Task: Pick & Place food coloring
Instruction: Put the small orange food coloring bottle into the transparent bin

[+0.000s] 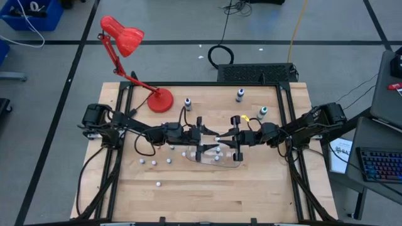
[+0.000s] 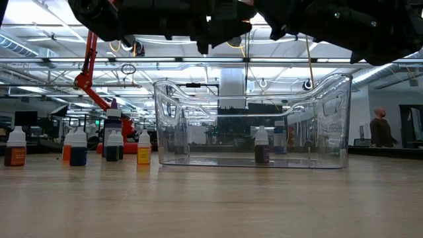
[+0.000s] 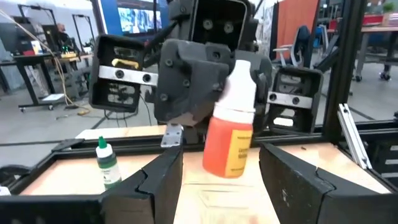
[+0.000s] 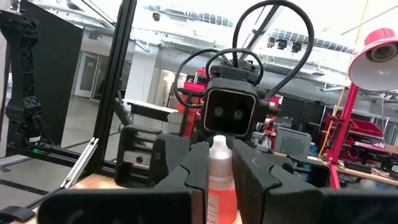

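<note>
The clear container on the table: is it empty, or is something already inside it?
Not empty. In the low view, one small bottle with a white cap stands upright inside the clear container.

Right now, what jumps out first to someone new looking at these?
The two grippers meeting mid-table over the clear plastic bin: the right gripper is shut on an orange food coloring bottle, held between the left gripper's open fingers. Next, the red lamp at the table's far left corner, and small bottles scattered on the wood left of the bin.
</note>
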